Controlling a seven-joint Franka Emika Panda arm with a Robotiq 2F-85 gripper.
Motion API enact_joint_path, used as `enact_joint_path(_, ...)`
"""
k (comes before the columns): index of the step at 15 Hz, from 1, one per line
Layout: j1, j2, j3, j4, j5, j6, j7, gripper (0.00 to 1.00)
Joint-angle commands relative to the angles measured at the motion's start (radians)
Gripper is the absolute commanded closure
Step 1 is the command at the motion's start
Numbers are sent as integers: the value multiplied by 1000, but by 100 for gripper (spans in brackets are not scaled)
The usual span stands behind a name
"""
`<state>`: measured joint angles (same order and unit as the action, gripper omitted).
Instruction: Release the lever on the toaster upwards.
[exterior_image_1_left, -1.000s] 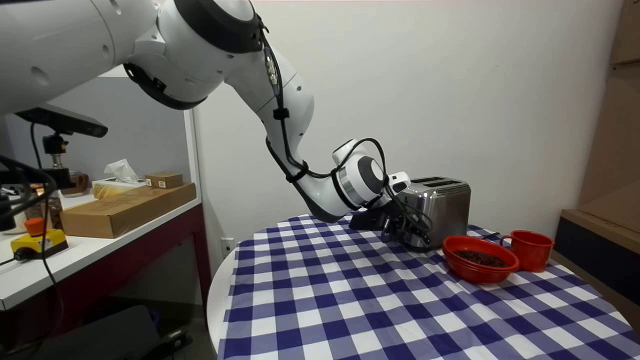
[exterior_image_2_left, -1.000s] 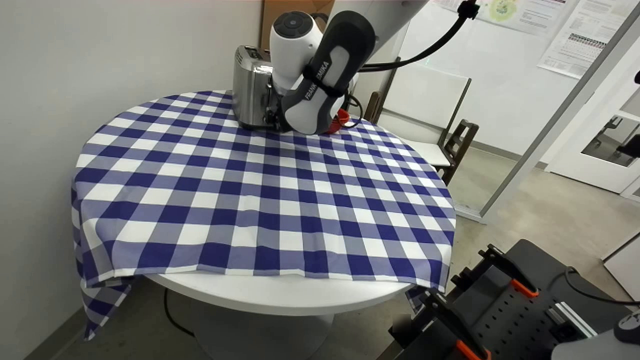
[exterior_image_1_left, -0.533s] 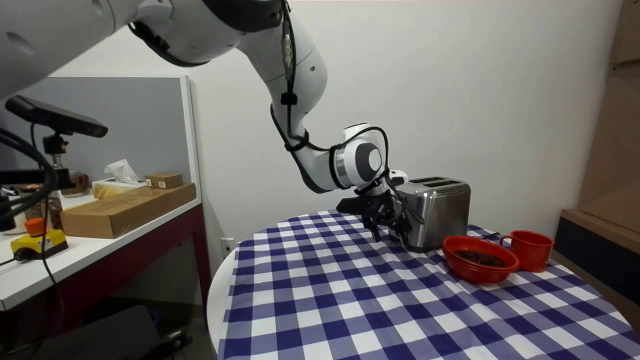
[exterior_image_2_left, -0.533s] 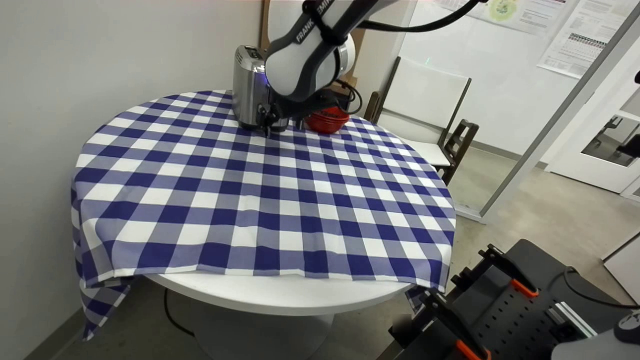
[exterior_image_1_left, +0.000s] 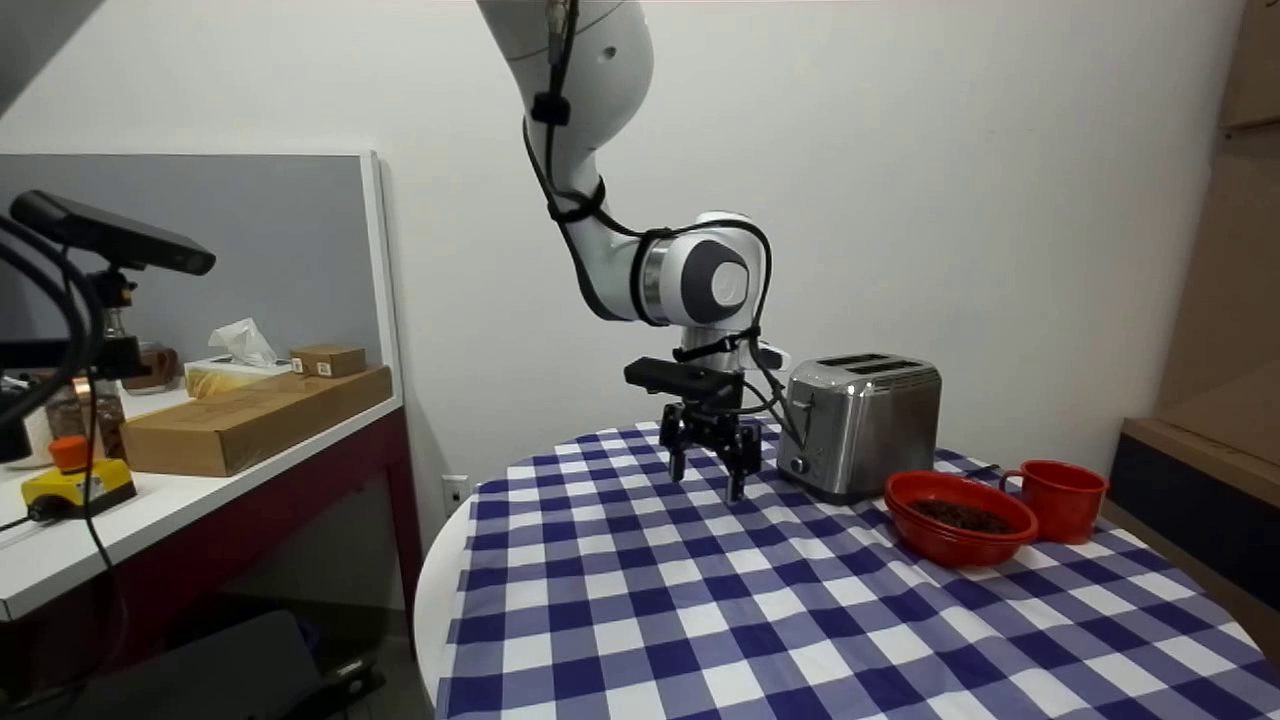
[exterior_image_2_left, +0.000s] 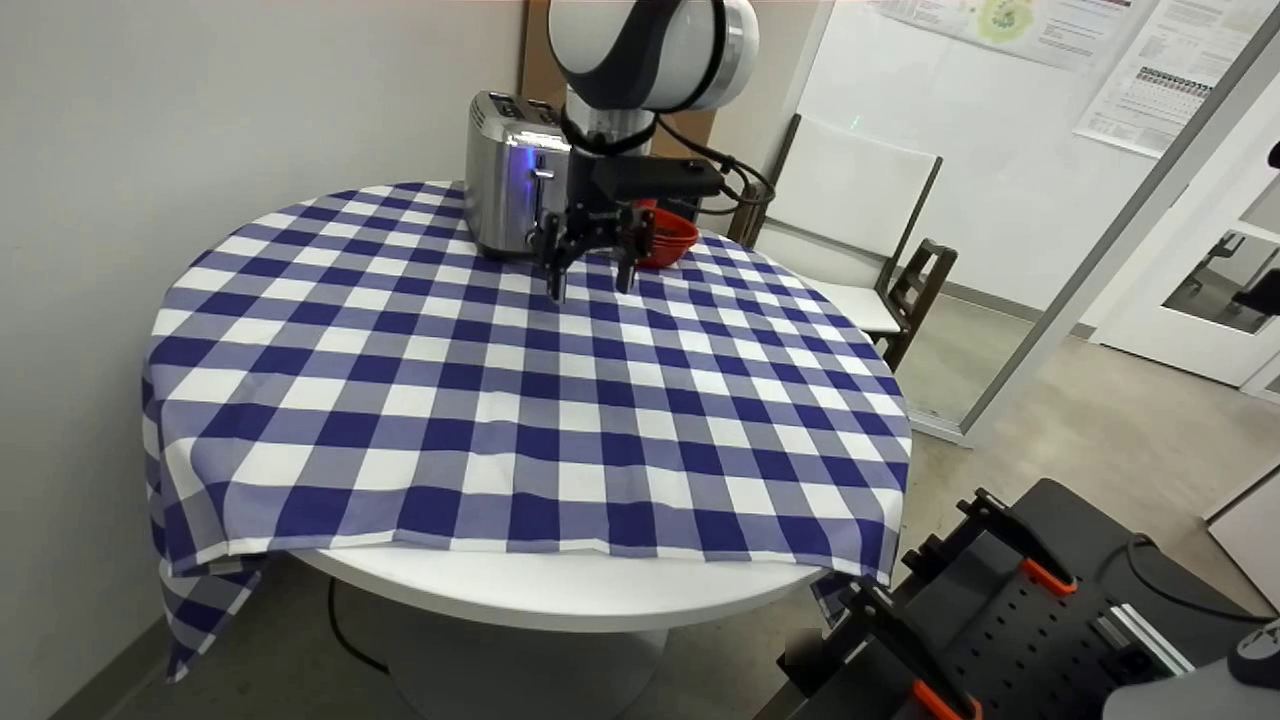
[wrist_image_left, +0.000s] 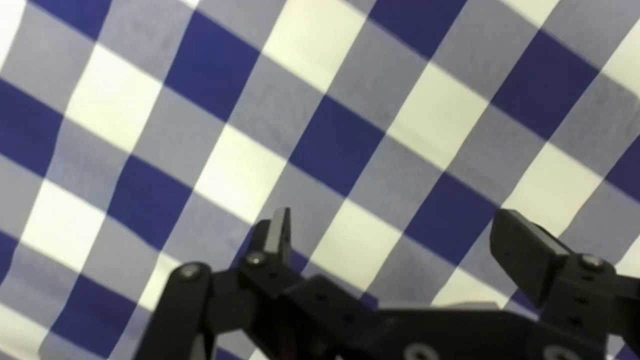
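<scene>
Hovers with 2-finger gripper (exterior_image_2_left: 591, 285) spread, beside toaster (exterior_image_2_left: 497, 185) in exterior view. Likely needs upward push beneath lever (exterior_image_2_left: 541, 173): probably stiff, slick.

Wht rnd tbl (exterior_image_2_left: 560, 590) | chk cloth (exterior_image_2_left: 500, 400) | on cloth: toaster (exterior_image_1_left: 885, 425), red bowl (exterior_image_1_left: 935, 540), mug (exterior_image_1_left: 1070, 510)

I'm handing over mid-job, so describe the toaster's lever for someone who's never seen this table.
On the blue-and-white checked cloth stands a shiny two-slot toaster. On its end nearest the fingers, the lever is the small straight tab jutting out high up, unlike the round knob lower down.
</scene>
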<state>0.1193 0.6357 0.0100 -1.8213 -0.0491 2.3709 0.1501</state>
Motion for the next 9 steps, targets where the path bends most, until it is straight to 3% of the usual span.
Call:
enact_joint_path(1,-34,-162,41,-252,64,35,-34,0)
enact_joint_path(9,-23,-513,9,-704,8,339,-7,0)
